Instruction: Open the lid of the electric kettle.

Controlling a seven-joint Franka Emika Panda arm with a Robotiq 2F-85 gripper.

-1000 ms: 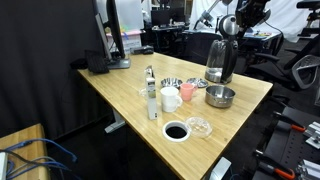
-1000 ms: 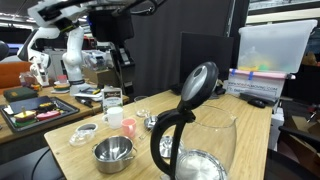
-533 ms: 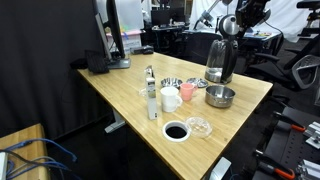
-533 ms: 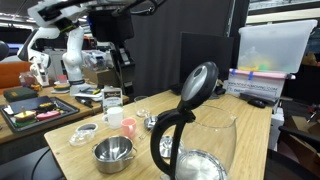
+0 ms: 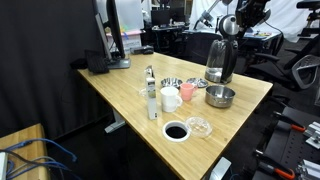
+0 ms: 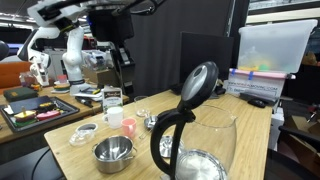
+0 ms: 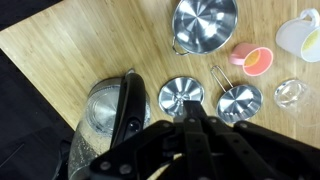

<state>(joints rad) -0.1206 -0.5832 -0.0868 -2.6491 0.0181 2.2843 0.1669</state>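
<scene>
Glass-walled with a black handle, the electric kettle [image 6: 208,145] stands on the pale wood table [image 5: 120,90] just beside the shiny round steel bowl [image 6: 113,152]. Its glossy, dark, round lid [image 6: 197,82] is tipped upright. High above the table, the gripper [image 7: 195,122] has its fingers pressed together, empty.

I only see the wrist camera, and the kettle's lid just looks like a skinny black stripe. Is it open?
Observer: Yes. In an exterior view the lid stands tipped up on its hinge above the electric kettle, so the top is uncovered.
Operator: Is my gripper bumping it?
Observer: No. In an exterior view the gripper hangs in the air, clearly apart from the lid.
Operator: Is anything hiding outside my picture?
Observer: A tall pale box stands upright right beside the white mug; your view cuts it off.
</scene>
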